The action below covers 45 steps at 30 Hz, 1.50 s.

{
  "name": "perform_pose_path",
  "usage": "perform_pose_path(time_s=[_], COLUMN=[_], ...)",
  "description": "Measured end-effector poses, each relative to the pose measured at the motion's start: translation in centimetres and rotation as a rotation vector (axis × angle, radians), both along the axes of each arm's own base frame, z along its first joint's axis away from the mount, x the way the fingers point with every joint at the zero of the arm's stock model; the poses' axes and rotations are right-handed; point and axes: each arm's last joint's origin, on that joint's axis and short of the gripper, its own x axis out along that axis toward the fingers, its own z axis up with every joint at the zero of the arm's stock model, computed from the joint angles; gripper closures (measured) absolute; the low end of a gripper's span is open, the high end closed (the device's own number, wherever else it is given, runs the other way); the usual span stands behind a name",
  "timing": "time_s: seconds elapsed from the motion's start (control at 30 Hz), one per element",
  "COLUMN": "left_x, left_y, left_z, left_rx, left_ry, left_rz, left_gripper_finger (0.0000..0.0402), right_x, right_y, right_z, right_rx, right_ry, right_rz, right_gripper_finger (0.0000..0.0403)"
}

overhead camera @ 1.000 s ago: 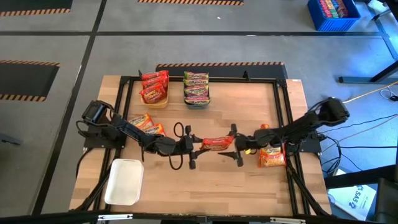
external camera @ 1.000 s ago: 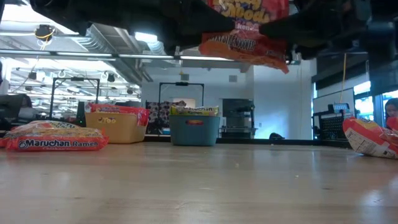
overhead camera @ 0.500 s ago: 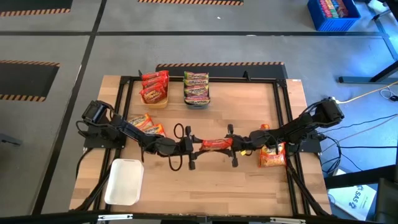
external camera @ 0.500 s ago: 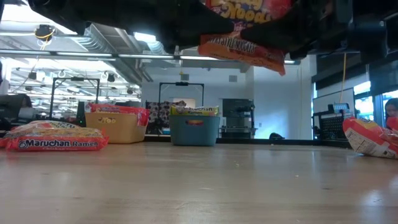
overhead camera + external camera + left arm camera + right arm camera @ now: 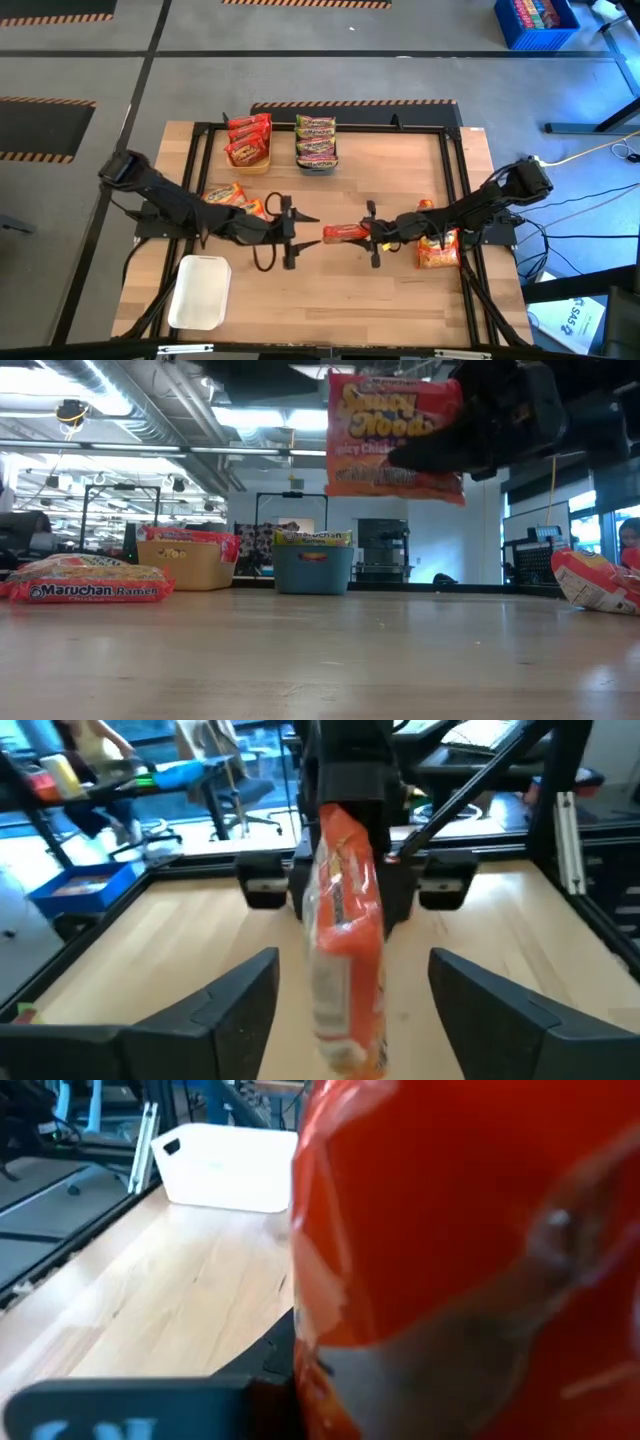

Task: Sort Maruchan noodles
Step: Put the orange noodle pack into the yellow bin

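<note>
Orange noodle packet hangs above counter middle, pinched by right tool at one end; left tool spread, just beside packet, not touching; packet likely light, crinkly, slippery, brittle inside; best gripped by sealed edge.

I see grey floor around my wooden worktop, hazard-striped tape at twelve o'clock, a blue crate at one o'clock, ceiling lights overhead.
</note>
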Motion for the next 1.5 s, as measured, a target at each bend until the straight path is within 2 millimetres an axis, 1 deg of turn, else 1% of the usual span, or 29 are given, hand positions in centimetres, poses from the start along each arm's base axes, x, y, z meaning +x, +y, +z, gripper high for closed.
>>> perform_pose_path(time_s=[0.1, 0.2, 0.3, 0.37, 0.4, 0.43, 0.5, 0.57, 0.67, 0.8, 0.9, 1.07, 1.27, 1.37, 1.5], left_x=[0.3, 1.2, 1.9, 2.7, 2.7, 2.7, 3.3, 3.7, 4.8, 6.4, 7.4, 8.5, 9.2, 9.3, 9.3], left_y=[0.8, 1.2, 1.8, 2.3, 2.6, 2.8, 3.0, 3.3, 3.4, 3.2, 3.0, 3.3, 3.9, 3.9, 3.8], left_z=[1.0, 2.6, 3.5, 4.3, 4.4, 4.3, 4.2, 3.8, 3.3, 3.4, 3.4, 2.5, 1.1, 0.7, 0.7], left_rx=[0.002, 0.004, 0.003, -0.028, -0.039, -0.053, -0.108, -0.147, -0.182, -0.208, -0.205, -0.200, -0.190, -0.191, -0.188], left_ry=[0.013, 0.024, 0.132, 0.181, 0.230, 0.287, 0.349, 0.433, 0.484, 0.530, 0.569, 0.628, 0.671, 0.689, 0.691], left_rz=[-0.027, -0.068, -0.056, -0.026, -0.008, 0.010, 0.015, 0.016, 0.007, -0.038, -0.038, -0.014, 0.001, -0.002, -0.010], left_gripper_finger=[0.0143, 0.0145, 0.0147, 0.0147, 0.0148, 0.0148, 0.0148, 0.0148, 0.0148, 0.0148, 0.0148, 0.0148, 0.0149, 0.0159, 0.0198], right_x=[0.9, 2.1, 3.1, 3.6, 3.8, 3.9, 4.0, 4.0, 4.0, 4.0, 4.0, 4.1, 4.0, 4.1, 4.1], right_y=[-0.2, -0.4, -0.7, -0.6, -0.5, -0.5, -0.4, -0.4, -0.4, -0.4, -0.6, -0.8, -0.8, -0.8, -0.7], right_z=[0.1, -0.3, -1.0, -1.1, -1.0, -1.0, -1.0, -0.9, -0.9, -1.0, -1.1, -1.1, -1.2, -1.1, -1.1], right_rx=[0.015, 0.012, 0.006, 0.015, 0.014, 0.014, 0.013, 0.015, 0.016, 0.014, 0.017, 0.046, 0.052, 0.051, 0.050], right_ry=[-0.001, 0.035, 0.089, 0.103, 0.104, 0.108, 0.115, 0.113, 0.114, 0.121, 0.127, 0.131, 0.137, 0.131, 0.131], right_rz=[0.037, 0.042, 0.022, 0.018, 0.013, 0.016, 0.021, 0.021, 0.020, 0.012, 0.004, 0.001, 0.006, -0.001, 0.022], right_gripper_finger=[0.0295, 0.0295, 0.0295, 0.0295, 0.0295, 0.0295, 0.0295, 0.0292, 0.0291, 0.0292, 0.0291, 0.0290, 0.0289, 0.0289, 0.0281])
